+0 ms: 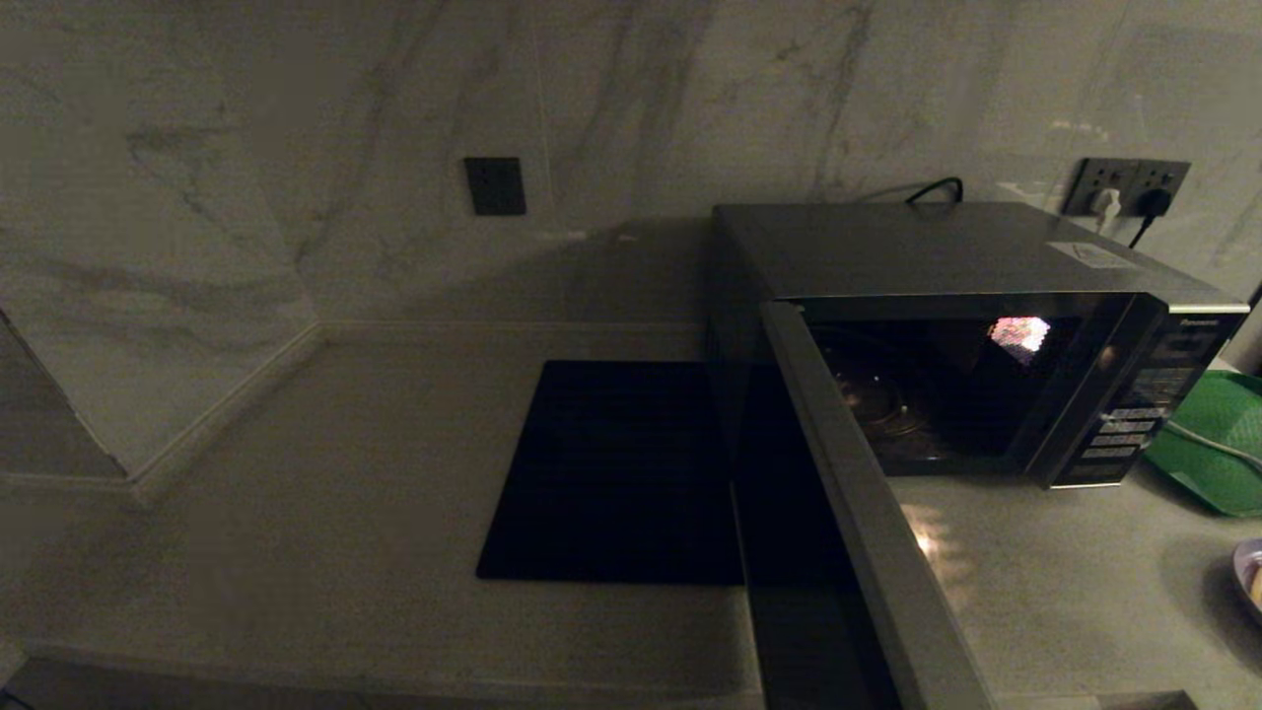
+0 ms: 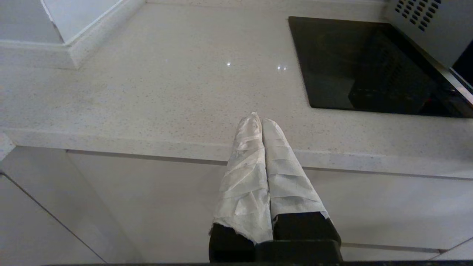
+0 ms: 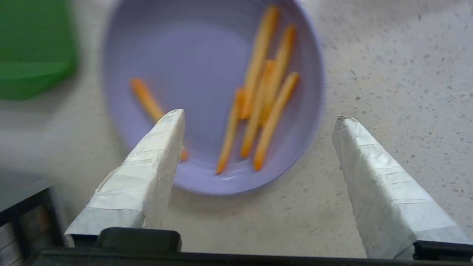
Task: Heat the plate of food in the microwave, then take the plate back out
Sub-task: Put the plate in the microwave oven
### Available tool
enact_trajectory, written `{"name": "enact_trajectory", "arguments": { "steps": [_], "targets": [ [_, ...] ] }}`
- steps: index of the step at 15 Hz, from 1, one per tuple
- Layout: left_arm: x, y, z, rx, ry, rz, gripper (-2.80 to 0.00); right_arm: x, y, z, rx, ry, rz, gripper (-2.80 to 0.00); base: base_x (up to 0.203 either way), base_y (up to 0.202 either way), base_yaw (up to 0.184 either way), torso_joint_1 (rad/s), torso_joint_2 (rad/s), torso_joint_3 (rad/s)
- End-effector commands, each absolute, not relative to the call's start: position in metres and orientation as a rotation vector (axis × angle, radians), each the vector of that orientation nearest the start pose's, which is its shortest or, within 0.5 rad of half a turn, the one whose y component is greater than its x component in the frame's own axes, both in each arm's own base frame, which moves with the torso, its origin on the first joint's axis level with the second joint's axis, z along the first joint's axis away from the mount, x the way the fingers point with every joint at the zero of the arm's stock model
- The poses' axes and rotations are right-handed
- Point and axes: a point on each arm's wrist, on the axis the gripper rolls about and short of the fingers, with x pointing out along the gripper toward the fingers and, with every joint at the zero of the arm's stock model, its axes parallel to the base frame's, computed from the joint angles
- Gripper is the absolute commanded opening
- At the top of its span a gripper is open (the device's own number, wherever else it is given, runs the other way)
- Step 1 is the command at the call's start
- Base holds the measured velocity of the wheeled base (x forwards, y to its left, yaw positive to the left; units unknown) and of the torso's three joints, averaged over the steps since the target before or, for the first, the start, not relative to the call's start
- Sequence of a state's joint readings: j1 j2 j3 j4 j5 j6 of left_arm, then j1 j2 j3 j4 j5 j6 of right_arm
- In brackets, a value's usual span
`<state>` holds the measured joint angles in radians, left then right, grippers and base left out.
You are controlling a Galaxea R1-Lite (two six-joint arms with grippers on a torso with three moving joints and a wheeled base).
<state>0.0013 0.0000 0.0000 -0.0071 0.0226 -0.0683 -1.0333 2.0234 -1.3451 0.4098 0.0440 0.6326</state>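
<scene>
The microwave (image 1: 976, 256) stands at the back right of the counter with its door (image 1: 858, 532) swung wide open toward me and its cavity lit and bare. The plate of food (image 3: 207, 74), pale lavender with several orange fries, rests on the counter to the right of the microwave; only its rim (image 1: 1248, 577) shows at the head view's right edge. My right gripper (image 3: 258, 120) hovers open just above the plate's near rim, one finger over the plate, the other over bare counter. My left gripper (image 2: 258, 119) is shut and empty, parked at the counter's front edge.
A flat black square mat (image 1: 611, 473) lies left of the microwave, beside the open door. A green tray (image 1: 1218, 444) sits to the right of the microwave, behind the plate. A wall socket (image 1: 1129, 189) with plugs is behind it.
</scene>
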Motion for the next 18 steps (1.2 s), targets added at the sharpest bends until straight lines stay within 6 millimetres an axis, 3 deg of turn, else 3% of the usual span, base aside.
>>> {"name": "enact_trajectory", "arguments": {
  "steps": [1, 7, 12, 18],
  "targets": [
    [-0.023, 0.000, 0.076, -0.069, -0.007, 0.024, -2.80, 0.181, -0.321, 0.108, 1.155, 0.716, -1.230, 0.00, 0.000, 0.000, 0.000, 0.000, 0.00, 0.000],
    [-0.023, 0.000, 0.076, -0.069, -0.007, 0.025, -2.80, 0.158, -0.338, 0.088, 1.205, 0.741, -1.293, 0.00, 0.000, 0.000, 0.000, 0.000, 0.00, 0.000],
    [-0.023, 0.000, 0.076, -0.069, -0.009, 0.024, -2.80, 0.154, -0.342, 0.067, 1.225, 0.796, -1.304, 0.00, 0.000, 0.000, 0.000, 0.000, 0.00, 0.000],
    [-0.023, 0.000, 0.076, -0.069, -0.008, 0.024, -2.80, 0.153, -0.345, 0.058, 1.204, 0.795, -1.300, 0.00, 0.000, 0.000, 0.000, 0.000, 0.00, 0.000]
  ]
}}
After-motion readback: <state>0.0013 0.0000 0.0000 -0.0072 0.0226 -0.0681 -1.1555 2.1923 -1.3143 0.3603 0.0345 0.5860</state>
